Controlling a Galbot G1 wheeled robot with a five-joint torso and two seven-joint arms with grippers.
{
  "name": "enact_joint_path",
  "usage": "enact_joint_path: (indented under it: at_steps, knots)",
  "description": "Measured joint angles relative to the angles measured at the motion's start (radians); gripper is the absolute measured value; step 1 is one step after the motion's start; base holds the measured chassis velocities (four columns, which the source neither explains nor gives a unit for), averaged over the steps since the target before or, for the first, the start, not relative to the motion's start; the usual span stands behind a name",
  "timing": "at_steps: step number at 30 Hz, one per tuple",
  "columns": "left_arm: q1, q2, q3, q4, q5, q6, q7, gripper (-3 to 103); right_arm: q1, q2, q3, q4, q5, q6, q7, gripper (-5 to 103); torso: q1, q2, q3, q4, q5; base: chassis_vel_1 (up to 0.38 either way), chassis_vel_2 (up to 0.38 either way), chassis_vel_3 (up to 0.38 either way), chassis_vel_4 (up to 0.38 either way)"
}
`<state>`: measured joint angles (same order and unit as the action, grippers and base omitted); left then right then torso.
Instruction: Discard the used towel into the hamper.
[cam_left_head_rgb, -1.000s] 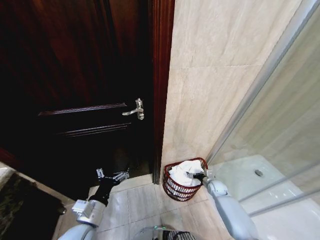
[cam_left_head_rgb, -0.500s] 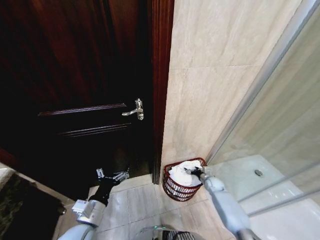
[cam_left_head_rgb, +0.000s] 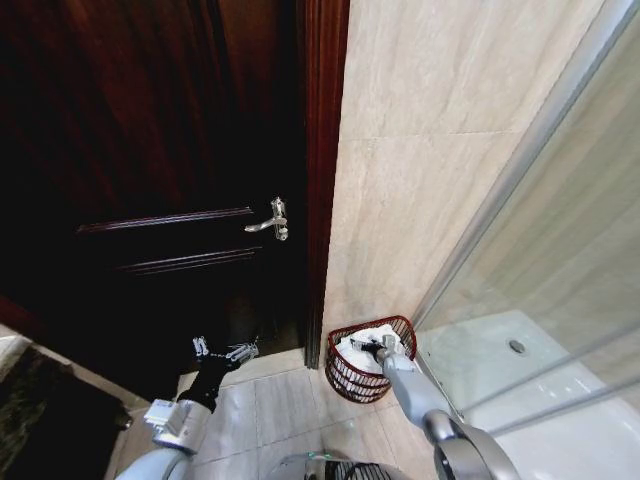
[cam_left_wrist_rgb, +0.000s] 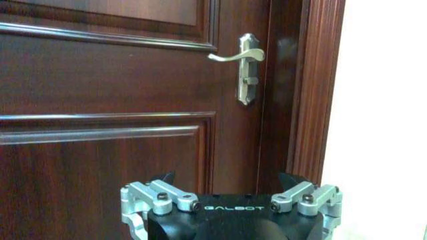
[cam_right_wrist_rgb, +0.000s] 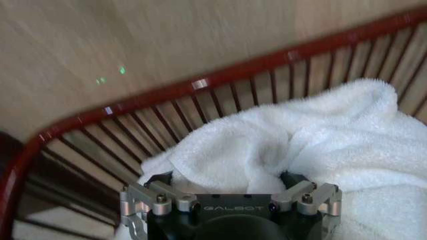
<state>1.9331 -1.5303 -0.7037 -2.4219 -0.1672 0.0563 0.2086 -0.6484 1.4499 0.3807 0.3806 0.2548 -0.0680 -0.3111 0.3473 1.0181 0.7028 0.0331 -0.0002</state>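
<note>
- The used towel is lying bunched up inside the hamper, which is sitting on the floor against the tiled wall, just beside the door frame.
- The right end effector is reaching down into the hamper, right on the towel. In the right wrist view white cloth is sitting between its spread fingers, so I think it is letting go, but I cannot tell if a fold is caught there.
- The left end effector is waiting low in front of the dark door, below the handle, with its fingers spread and holding nothing.
- What could go wrong: if the towel is snagging on a finger, lifting the arm could be pulling it back out over the rim.
- The hamper looks light. A bump from the arm could be tipping it or sliding it along the floor.
- The glass shower wall is near the right arm, so a wide swing could be hitting it.
</note>
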Motion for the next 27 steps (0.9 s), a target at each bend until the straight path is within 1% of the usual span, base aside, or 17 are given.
enact_joint_path:
  at_steps: [2, 4, 7, 8, 9, 10, 12, 13, 15, 16, 18, 19, 21, 22, 23, 26, 27]
  knots:
    - [0.000, 0.000, 0.000, 0.000, 0.000, 0.000, 0.000, 100, 0.013, -0.001, 0.013, -0.055, -0.010, 0.000, 0.004, 100, 0.000, 0.000, 0.000, 0.0000, 0.0000, 0.000, 0.000, 0.000, 0.000]
    - [0.000, 0.000, 0.000, 0.000, 0.000, 0.000, 0.000, 100, 0.015, -0.002, 0.015, -0.060, -0.009, -0.002, 0.006, 100, 0.000, 0.001, 0.000, 0.0000, 0.0000, 0.000, 0.000, 0.000, 0.000]
    - [0.000, 0.000, 0.000, 0.000, 0.000, 0.000, 0.000, 100, 0.019, -0.021, 0.023, -0.048, 0.067, -0.062, 0.015, 100, 0.001, 0.001, 0.001, 0.0001, 0.0003, 0.000, 0.000, 0.000, 0.000]
    - [0.000, 0.000, 0.000, 0.000, 0.000, 0.000, 0.000, 100, 0.019, -0.021, 0.023, -0.048, 0.067, -0.062, 0.015, 100, 0.001, 0.001, 0.001, 0.0001, 0.0003, 0.000, 0.000, 0.000, 0.000]
    - [0.000, 0.000, 0.000, 0.000, 0.000, 0.000, 0.000, 100, 0.014, -0.029, 0.021, -0.030, 0.082, -0.079, 0.016, 100, 0.001, 0.001, 0.001, 0.0001, 0.0005, 0.000, 0.000, 0.000, 0.000]
    - [0.000, 0.000, 0.000, 0.000, 0.000, 0.000, 0.000, 100, -0.008, -0.050, 0.012, 0.040, 0.117, -0.124, 0.017, 100, 0.001, 0.001, 0.001, 0.0000, 0.0006, 0.000, 0.000, 0.000, 0.000]
    - [0.000, 0.000, 0.000, 0.000, 0.000, 0.000, 0.000, 100, -0.030, -0.066, 0.004, 0.101, 0.139, -0.155, 0.018, 100, 0.001, 0.001, 0.001, -0.0003, 0.0005, 0.000, 0.000, 0.000, 0.000]
    - [0.000, 0.000, 0.000, 0.000, 0.000, 0.000, 0.000, 100, -0.030, -0.066, 0.004, 0.101, 0.139, -0.155, 0.018, 100, 0.001, 0.001, 0.001, -0.0003, 0.0005, 0.000, 0.000, 0.000, 0.000]
    - [0.000, 0.000, 0.000, 0.000, 0.000, 0.000, 0.000, 100, -0.095, -0.108, -0.013, 0.291, 0.182, -0.237, 0.039, 100, 0.001, 0.001, 0.001, -0.0003, 0.0007, 0.000, 0.000, 0.000, 0.000]
    - [0.000, 0.000, 0.000, 0.000, 0.000, 0.000, 0.000, 100, -0.095, -0.108, -0.013, 0.291, 0.182, -0.237, 0.039, 100, 0.001, 0.001, 0.001, -0.0003, 0.0007, 0.000, 0.000, 0.000, 0.000]
    - [0.000, 0.000, 0.000, 0.000, 0.000, 0.000, 0.000, 100, -0.188, -0.163, -0.035, 0.484, 0.215, -0.304, 0.071, 100, 0.001, 0.002, 0.001, -0.0002, 0.0008, 0.000, 0.000, 0.000, 0.000]
    - [0.000, 0.000, 0.000, 0.000, 0.000, 0.000, 0.000, 100, -0.236, -0.190, -0.046, 0.577, 0.236, -0.331, 0.090, 100, 0.001, 0.002, 0.002, -0.0006, 0.0007, 0.000, 0.000, 0.000, 0.000]
    - [0.000, 0.000, 0.000, 0.000, 0.000, 0.000, 0.000, 100, -0.256, -0.200, -0.049, 0.616, 0.246, -0.342, 0.098, 100, 0.001, 0.002, 0.001, -0.0007, 0.0007, 0.000, 0.000, 0.000, 0.000]
    - [0.000, 0.000, 0.000, 0.000, 0.000, 0.000, 0.000, 100, -0.310, -0.225, -0.053, 0.725, 0.270, -0.367, 0.122, 100, 0.001, 0.002, 0.001, -0.0006, 0.0005, 0.000, 0.000, 0.000, 0.000]
    - [0.000, 0.000, 0.000, 0.000, 0.000, 0.000, 0.000, 100, -0.310, -0.225, -0.053, 0.725, 0.270, -0.367, 0.122, 100, 0.001, 0.002, 0.001, -0.0006, 0.0005, 0.000, 0.000, 0.000, 0.000]
    - [0.000, 0.000, 0.000, 0.000, 0.000, 0.000, 0.000, 100, -0.443, -0.275, -0.048, 0.949, 0.289, -0.382, 0.164, 100, 0.001, 0.002, 0.001, -0.0001, 0.0006, 0.000, 0.000, 0.000, 0.000]
    - [0.000, 0.000, 0.000, 0.000, 0.000, 0.000, 0.000, 100, -0.443, -0.275, -0.048, 0.949, 0.289, -0.382, 0.164, 100, 0.001, 0.002, 0.001, -0.0001, 0.0006, 0.000, 0.000, 0.000, 0.000]
